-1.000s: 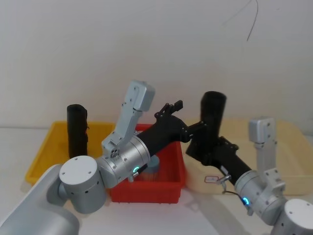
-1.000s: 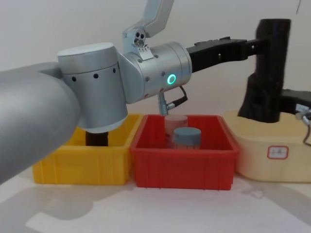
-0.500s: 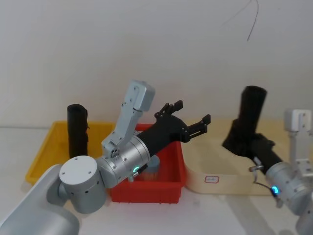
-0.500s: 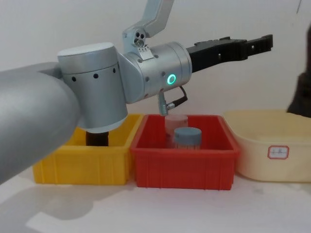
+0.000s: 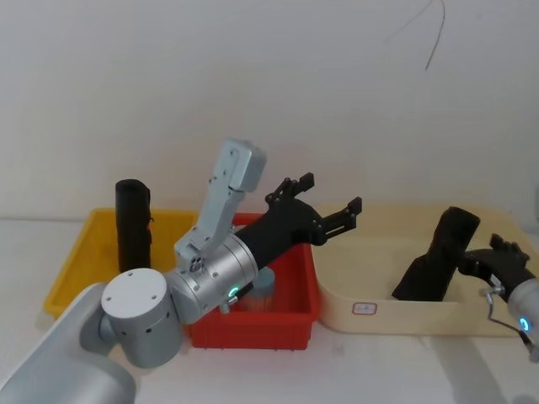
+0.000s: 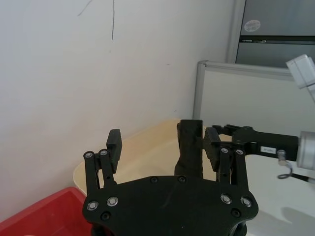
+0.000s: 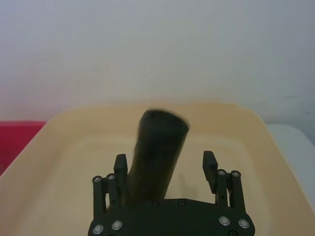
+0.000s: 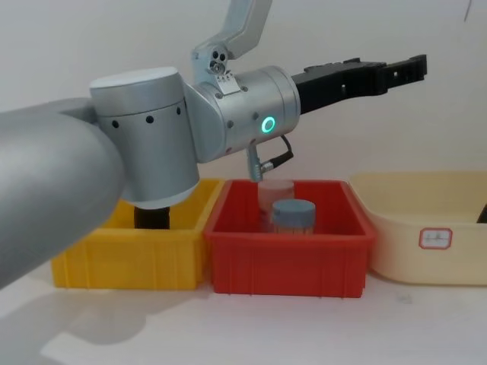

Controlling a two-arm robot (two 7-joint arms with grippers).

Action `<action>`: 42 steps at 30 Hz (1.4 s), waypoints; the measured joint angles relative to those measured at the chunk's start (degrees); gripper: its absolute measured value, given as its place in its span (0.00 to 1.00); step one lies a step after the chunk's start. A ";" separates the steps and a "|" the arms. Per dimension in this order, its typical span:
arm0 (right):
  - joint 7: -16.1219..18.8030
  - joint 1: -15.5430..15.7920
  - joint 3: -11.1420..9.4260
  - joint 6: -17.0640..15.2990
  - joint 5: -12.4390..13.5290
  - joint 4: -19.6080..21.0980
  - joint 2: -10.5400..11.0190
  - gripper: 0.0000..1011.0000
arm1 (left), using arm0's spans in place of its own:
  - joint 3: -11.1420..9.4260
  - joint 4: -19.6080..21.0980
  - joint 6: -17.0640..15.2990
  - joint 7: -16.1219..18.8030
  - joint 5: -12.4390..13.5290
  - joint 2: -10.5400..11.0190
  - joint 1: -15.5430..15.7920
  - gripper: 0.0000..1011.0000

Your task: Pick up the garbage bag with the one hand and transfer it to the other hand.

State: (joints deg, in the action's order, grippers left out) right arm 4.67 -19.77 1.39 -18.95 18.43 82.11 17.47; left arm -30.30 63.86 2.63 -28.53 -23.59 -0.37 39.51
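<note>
Right pincer [image 7: 165, 158] agape beside leaning garbage bag [image 7: 160, 132].

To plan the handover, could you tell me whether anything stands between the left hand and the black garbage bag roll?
Nothing visible does: the open left hand faces the black garbage bag roll, leaning in the cream plastic tub by the right hand.

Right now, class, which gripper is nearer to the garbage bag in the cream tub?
Right. The right gripper is at the garbage bag, jaws open either side of it in the cream tub. The left gripper hangs open high in the air, well apart.
</note>
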 joint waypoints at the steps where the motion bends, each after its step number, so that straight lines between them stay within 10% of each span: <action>1: -0.02 0.24 -0.11 -0.39 0.04 0.43 0.08 0.93 | 0.01 0.05 0.01 0.09 0.00 0.03 -0.04 0.99; 17: 1.66 6.46 1.26 -6.43 1.25 11.89 -0.49 0.99 | 2.50 4.43 1.65 6.39 1.74 1.77 -3.35 0.99; 42: 8.15 5.22 14.50 -5.62 0.26 16.58 -3.21 0.99 | 10.90 14.47 2.18 21.58 6.86 6.05 -12.77 0.99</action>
State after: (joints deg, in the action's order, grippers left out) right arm 12.82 -14.55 15.90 -24.56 18.70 98.69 14.26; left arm -19.39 78.34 4.80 -6.95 -16.73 5.68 26.74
